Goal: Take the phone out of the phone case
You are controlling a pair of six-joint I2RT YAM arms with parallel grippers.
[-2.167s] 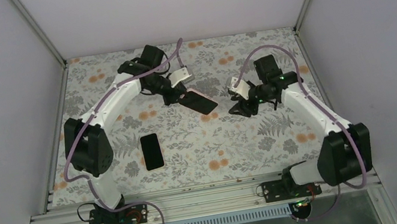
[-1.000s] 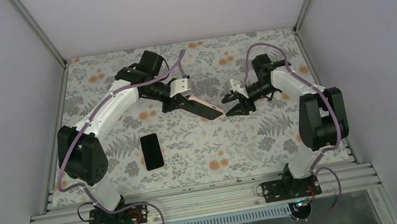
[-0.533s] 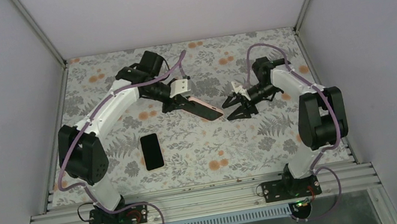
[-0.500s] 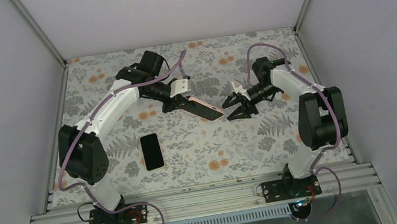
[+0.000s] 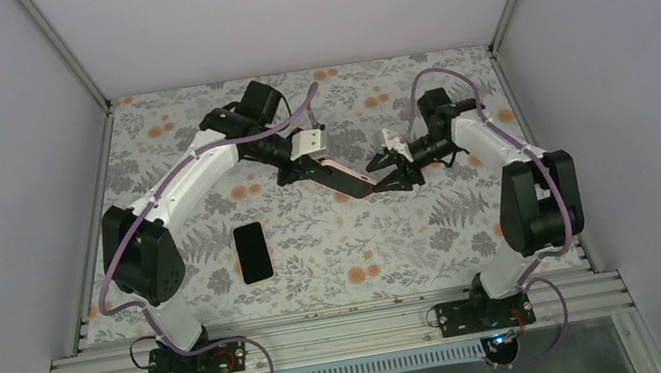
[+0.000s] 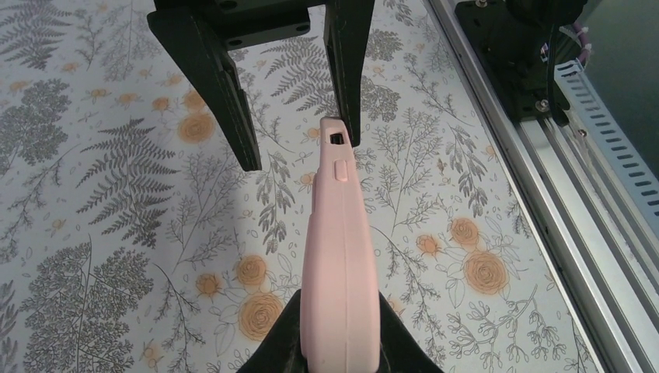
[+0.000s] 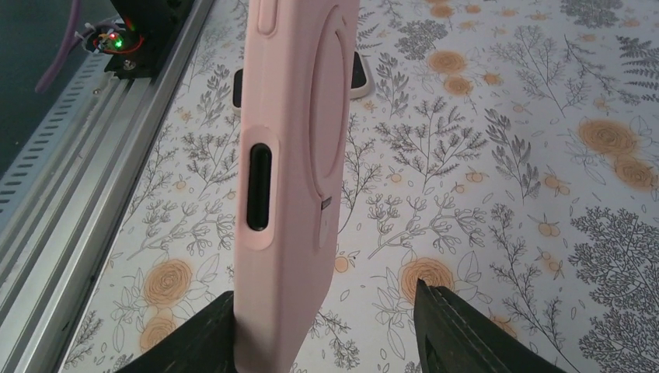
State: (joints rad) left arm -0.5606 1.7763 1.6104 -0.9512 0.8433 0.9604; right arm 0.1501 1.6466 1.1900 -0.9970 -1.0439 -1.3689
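The left gripper is pinching one end of the phone case — its length is pointing at the near finger of the open right gripper.

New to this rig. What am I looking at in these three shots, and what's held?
Two robot arms are bolted at the near edge of a floral-covered table. The wide picture comes from a fixed camera above and behind them: left arm on the left, right arm on the right. The other two come from a camera on each wrist, looking along that arm's own tool. The left tool is clamped on one end of a pink phone case, holding it off the table. The right tool is open, its near finger in line with the case's far end. A flat black phone-like slab lies on the table near the left arm. Whether a phone sits inside the case is unclear.
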